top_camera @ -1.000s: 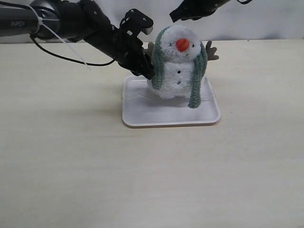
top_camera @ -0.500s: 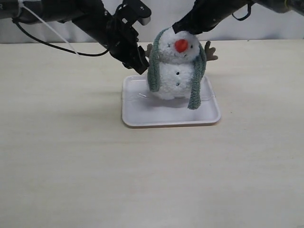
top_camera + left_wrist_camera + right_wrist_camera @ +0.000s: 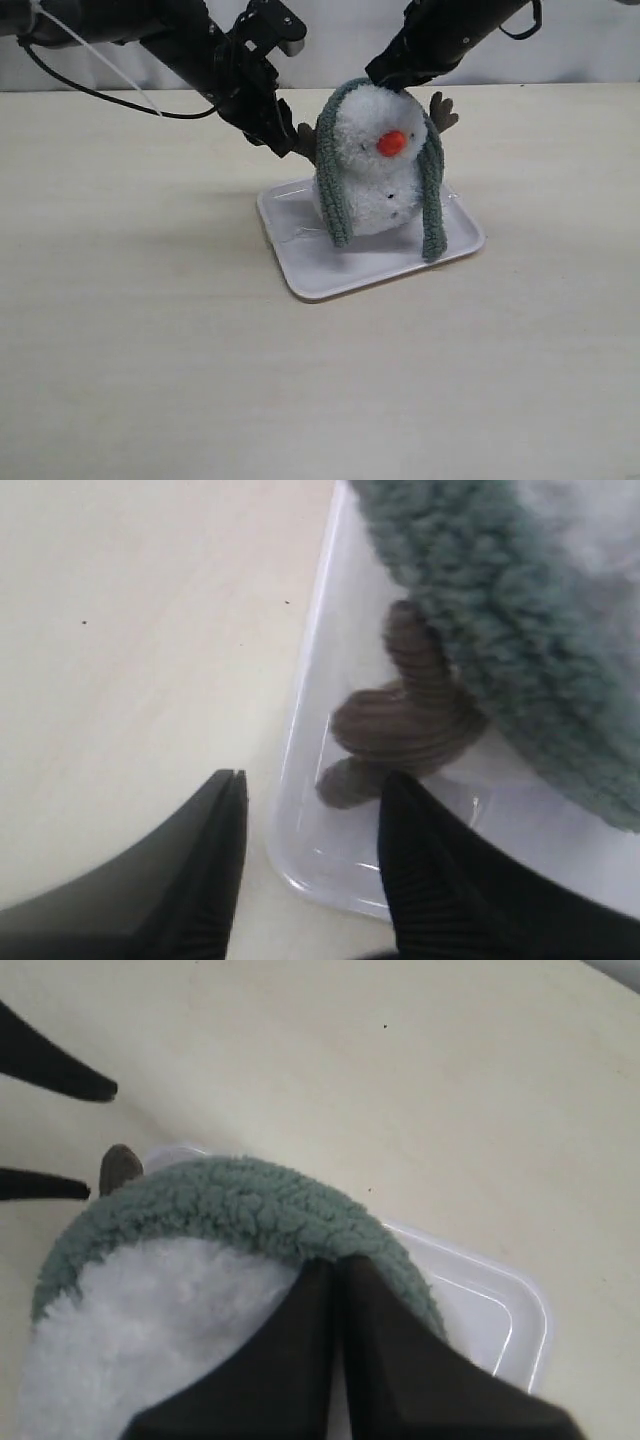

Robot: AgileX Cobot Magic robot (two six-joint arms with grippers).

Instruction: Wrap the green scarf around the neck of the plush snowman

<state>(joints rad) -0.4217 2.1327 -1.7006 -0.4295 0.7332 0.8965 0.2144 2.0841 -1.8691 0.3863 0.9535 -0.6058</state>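
Left gripper (image 3: 315, 778): jaws apart, empty; brown ribbed twig arm (image 3: 400, 730) just ahead of its tips, tray (image 3: 320, 275) rim beneath them. Right gripper (image 3: 335, 1260): jaws pressed together, tips touching the green scarf (image 3: 335, 190) where it arches over the crown of the plush snowman (image 3: 375, 185); both ends hang loose in front, not at the neck. Risks: a push from above may topple the soft figure or skid the smooth plastic tray; nubbly knit may snag on a fingertip. Snowman fluffy, rounded; scarf rope-like.

Snowman (image 3: 368, 195) on tray (image 3: 322, 277) mid table (image 3: 150, 350), scarf (image 3: 334, 200) over top of it w/ 2 ends down L & R sides
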